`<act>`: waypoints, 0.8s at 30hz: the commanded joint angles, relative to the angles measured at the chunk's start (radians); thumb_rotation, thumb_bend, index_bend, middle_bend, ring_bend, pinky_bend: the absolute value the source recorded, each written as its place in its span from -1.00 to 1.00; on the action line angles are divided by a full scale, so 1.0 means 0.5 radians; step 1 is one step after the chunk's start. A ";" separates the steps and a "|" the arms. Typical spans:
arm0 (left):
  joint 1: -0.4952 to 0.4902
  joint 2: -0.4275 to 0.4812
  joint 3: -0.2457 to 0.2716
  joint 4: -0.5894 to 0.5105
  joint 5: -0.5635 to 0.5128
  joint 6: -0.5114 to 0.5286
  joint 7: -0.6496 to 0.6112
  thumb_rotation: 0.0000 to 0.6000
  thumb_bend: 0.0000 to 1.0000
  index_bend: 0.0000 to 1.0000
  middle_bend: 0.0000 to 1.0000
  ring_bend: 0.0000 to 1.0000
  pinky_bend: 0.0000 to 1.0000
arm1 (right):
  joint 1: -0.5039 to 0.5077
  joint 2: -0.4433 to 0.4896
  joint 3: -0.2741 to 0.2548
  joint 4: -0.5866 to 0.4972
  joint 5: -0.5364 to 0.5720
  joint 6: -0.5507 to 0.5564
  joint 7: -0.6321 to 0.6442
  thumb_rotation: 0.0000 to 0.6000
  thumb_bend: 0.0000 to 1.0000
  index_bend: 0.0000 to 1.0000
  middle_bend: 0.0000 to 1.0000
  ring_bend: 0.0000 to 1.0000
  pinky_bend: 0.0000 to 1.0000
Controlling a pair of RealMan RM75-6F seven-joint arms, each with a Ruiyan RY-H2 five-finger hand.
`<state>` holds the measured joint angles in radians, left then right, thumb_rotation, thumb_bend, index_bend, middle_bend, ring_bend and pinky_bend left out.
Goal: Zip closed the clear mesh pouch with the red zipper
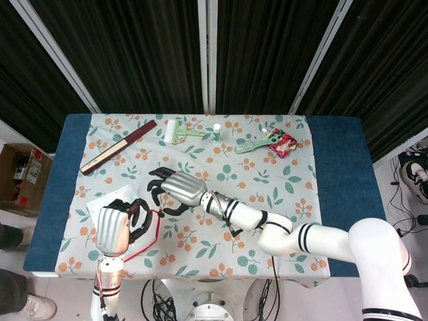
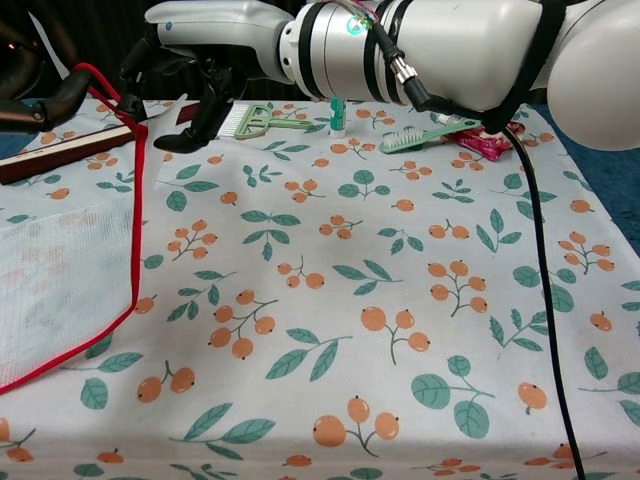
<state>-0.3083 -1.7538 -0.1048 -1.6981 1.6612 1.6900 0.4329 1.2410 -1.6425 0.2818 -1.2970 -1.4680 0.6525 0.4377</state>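
Lab-like rig: black curtains (image 1: 140, 53), cloth-covered table (image 1: 334, 167).

One pouch (image 1: 110, 200), two brushes (image 1: 180, 132)

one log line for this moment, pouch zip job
phase: reaching for zipper | left hand: holds pouch corner, lifted | right hand: open, beside the red zipper top | zipper: not yet closed

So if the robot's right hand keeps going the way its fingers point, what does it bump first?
Probably the red zipper edge of the mesh pouch that the left hand holds up; the right hand is close, though depth is unclear.
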 commanded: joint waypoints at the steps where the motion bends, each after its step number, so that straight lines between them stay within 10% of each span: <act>1: 0.015 0.001 -0.007 0.001 -0.011 0.000 -0.017 1.00 -0.15 0.47 0.76 0.69 0.38 | 0.008 -0.032 0.012 0.031 0.026 0.023 0.012 1.00 -0.35 0.31 -0.43 -0.92 -0.88; 8: 0.071 0.002 -0.016 0.033 -0.051 0.017 -0.093 1.00 -0.14 0.48 0.76 0.69 0.38 | 0.014 -0.054 0.081 0.035 0.119 0.070 0.019 1.00 -0.28 0.70 -0.26 -0.83 -0.85; 24: 0.131 -0.031 -0.068 0.107 -0.173 -0.030 -0.244 1.00 -0.14 0.48 0.75 0.69 0.39 | -0.039 0.095 0.133 -0.140 0.220 0.142 -0.040 1.00 -0.26 0.79 -0.22 -0.81 -0.85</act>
<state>-0.2440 -1.7674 -0.1381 -1.6471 1.5788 1.6788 0.3149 1.2245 -1.5989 0.3473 -1.3628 -1.3598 0.7202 0.4196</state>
